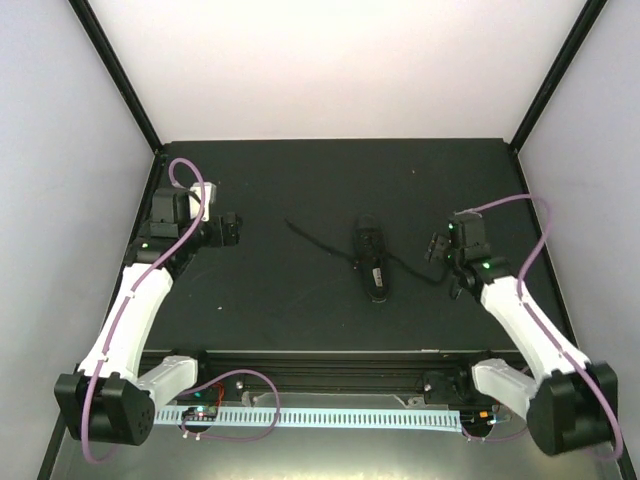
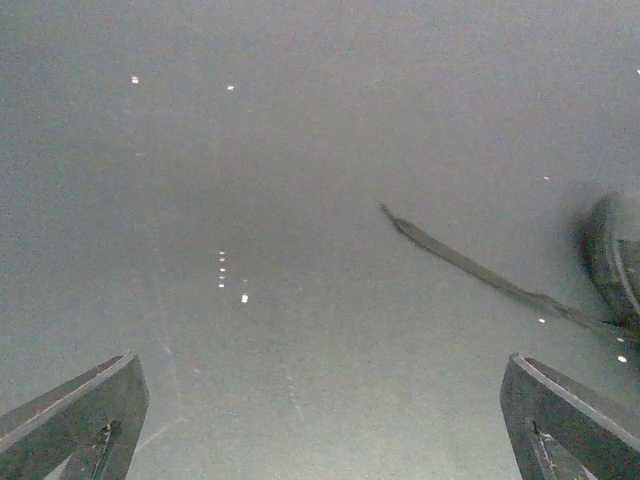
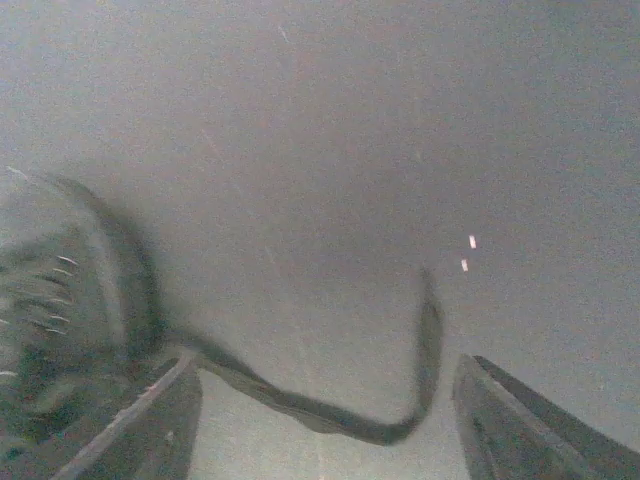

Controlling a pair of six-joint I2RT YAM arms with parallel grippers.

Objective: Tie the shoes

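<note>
**Both grippers are standing open beside the black shoe, with its laces lying loose**

The small black shoe (image 1: 372, 262) is lying near the middle of the matte black table (image 1: 300, 170). In the top view its long, narrow shape is running roughly from 12 to 6 o'clock. Its surface is looking dark and dull. 2 thin laces are spreading out from it.

The left lace (image 1: 312, 240) is stretching in an almost straight line toward 10 o'clock. In the left wrist view it is looking like a flat ribbon with a pointed tip. The right lace (image 1: 415, 272) is running toward 4 o'clock. In the blurred right wrist view it is bending into a soft hook shape.

The left gripper (image 1: 232, 228) is hovering at 9 o'clock from the shoe, well apart from it. Its 2 dark, wedge-shaped fingers (image 2: 80, 420) are standing wide apart and are holding nothing. The tip of the left lace is lying ahead of them, not between them.

The right gripper (image 1: 435, 248) is standing at 3 o'clock from the shoe, near it. Its fingers (image 3: 520, 420) are partly apart, with a clear gap between them. The curve of the right lace is lying in this gap on the table and nothing is pinching it, so this gripper is also holding nothing. I cannot tell whether the lace is touching the finger on the shoe side.
</note>
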